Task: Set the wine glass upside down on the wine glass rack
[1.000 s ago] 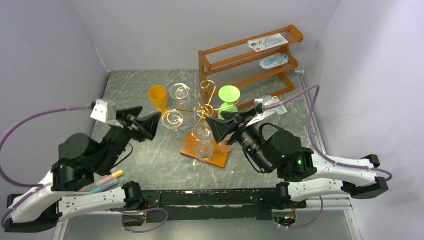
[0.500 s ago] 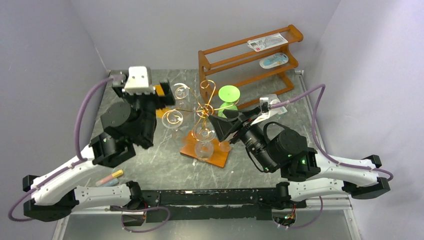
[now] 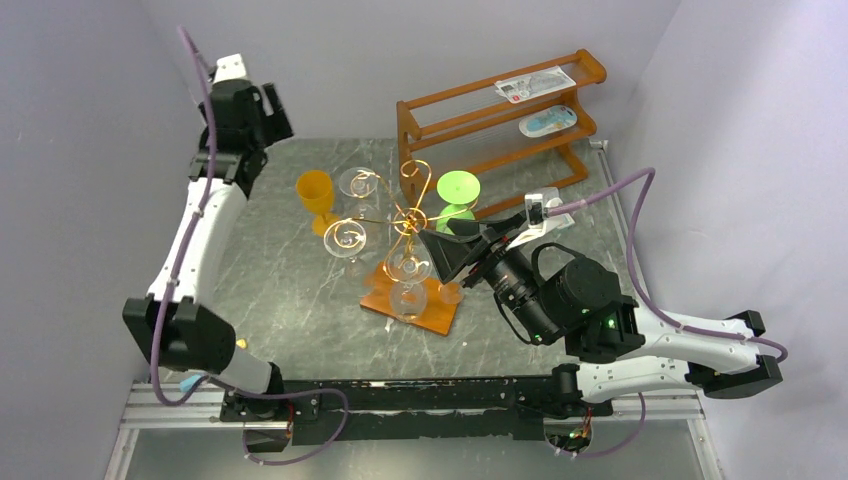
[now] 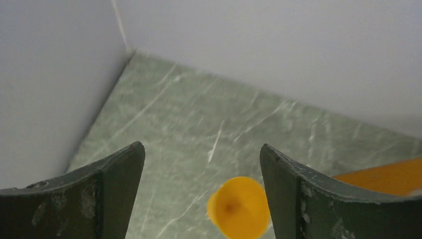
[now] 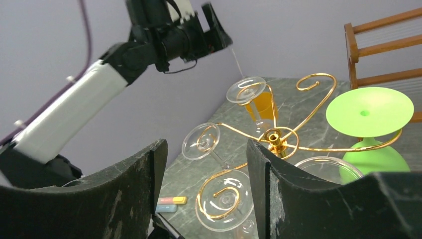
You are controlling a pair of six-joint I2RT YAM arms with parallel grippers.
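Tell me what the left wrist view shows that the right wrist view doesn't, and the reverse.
Only left wrist: the open left end effector from its own camera, high over the far-left corner of the table, looking down into the orange glass.
Only right wrist: the open right end effector, the gold rack with clear glasses and a green glass hanging upside down, the shelf, and the left arm seen from outside.
Both: the orange glass, not on the rack, plus the table and wall.
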